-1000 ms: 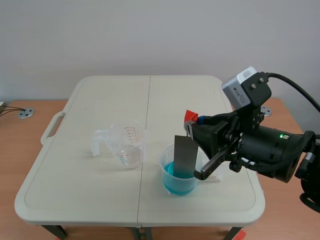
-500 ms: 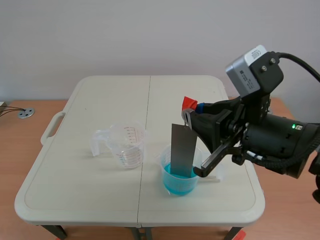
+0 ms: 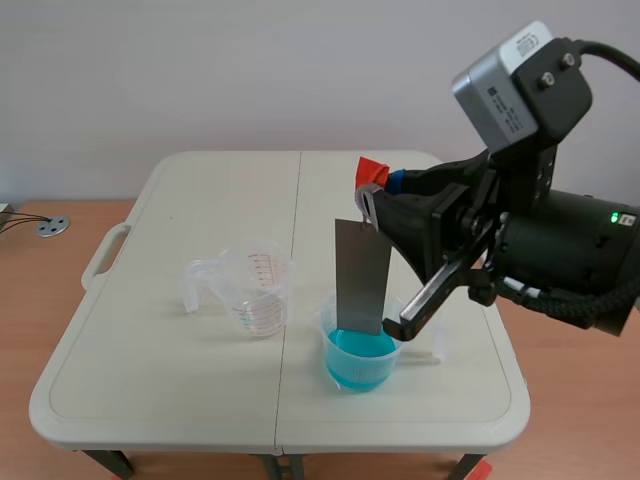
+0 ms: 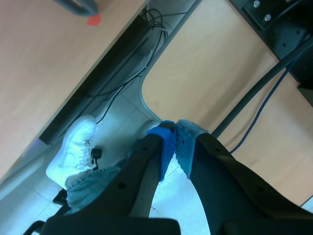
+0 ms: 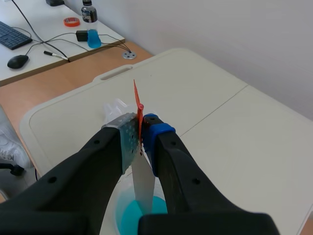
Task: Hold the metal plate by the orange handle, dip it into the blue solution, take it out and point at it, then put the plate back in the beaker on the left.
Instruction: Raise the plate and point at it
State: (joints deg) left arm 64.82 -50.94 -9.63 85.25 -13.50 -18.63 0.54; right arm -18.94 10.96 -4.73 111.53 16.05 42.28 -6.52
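Metal plate [image 3: 361, 275] hung upright from my right gripper [image 3: 385, 190], a little right of the scene view's centre. I had that gripper clenched on the orange handle [image 5: 137, 105] at the plate's top. The thin orange tab was squeezed between my grey pad [image 5: 128, 139] and my blue pad [image 5: 157, 132], its tip standing up past them. The plate's lower edge sat at the mouth of the beaker [image 3: 345, 375] holding the blue solution [image 3: 365, 345], low in the frame and right of centre; I could not tell whether the edge touched the liquid. The empty beaker [image 3: 258, 290], clear with red markings and its handle turned to the frame's left, stood on the table [image 3: 200, 200] just left of centre, apart from the blue one. My left gripper [image 4: 175, 142] was closed on nothing, its two tips pressed together. Past it lay a pale floor [image 4: 122, 110], cables [image 4: 155, 27], and a person's white shoe [image 4: 73, 149] with a denim cuff [image 4: 90, 183].
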